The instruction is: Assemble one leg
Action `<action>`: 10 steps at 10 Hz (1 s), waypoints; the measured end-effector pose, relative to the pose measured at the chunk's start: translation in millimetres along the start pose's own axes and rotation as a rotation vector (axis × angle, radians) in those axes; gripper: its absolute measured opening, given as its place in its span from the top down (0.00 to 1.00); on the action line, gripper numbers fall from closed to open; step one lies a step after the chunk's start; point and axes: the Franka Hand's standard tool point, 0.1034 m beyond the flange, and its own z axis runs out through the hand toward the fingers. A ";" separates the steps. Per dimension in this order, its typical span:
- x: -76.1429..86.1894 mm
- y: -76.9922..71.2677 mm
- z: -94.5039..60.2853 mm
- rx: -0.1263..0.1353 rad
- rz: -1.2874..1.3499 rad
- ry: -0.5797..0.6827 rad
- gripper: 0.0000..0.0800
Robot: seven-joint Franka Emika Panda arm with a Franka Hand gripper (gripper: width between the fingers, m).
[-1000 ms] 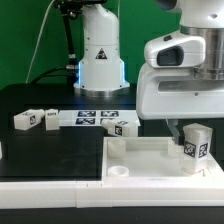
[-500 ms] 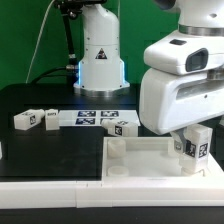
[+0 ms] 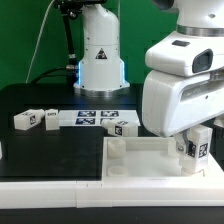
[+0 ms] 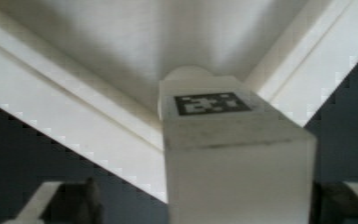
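Note:
A white square leg [image 3: 197, 148] with a marker tag stands upright in the corner of the white tray [image 3: 140, 152] nearest the exterior view's right. In the wrist view the leg [image 4: 229, 140] fills the middle, its tag facing the camera. My gripper [image 4: 202, 205] straddles the leg's upper part. Both fingers [image 4: 66, 203] show, the left one with a dark gap to the leg, so the jaws are still open. In the exterior view a finger shows below the big white hand [image 3: 185, 85].
Two loose legs [image 3: 27, 120] lie at the exterior view's left, and another [image 3: 122, 127] lies behind the tray. The marker board [image 3: 92, 118] lies at the back. A long white bar [image 3: 50, 190] runs along the front edge. The robot base [image 3: 98, 55] stands behind.
Since a second ago the hand has turned about the leg and shifted a little sideways. The leg has stayed upright in the tray corner. The jaws are now closing.

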 end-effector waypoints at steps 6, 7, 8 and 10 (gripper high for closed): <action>-0.4 2.4 0.5 0.006 0.163 0.003 0.64; -0.7 3.8 0.8 0.008 0.284 0.003 0.64; -0.8 4.5 1.1 0.011 0.406 0.004 0.64; -2.4 7.6 1.4 0.027 0.626 0.005 0.64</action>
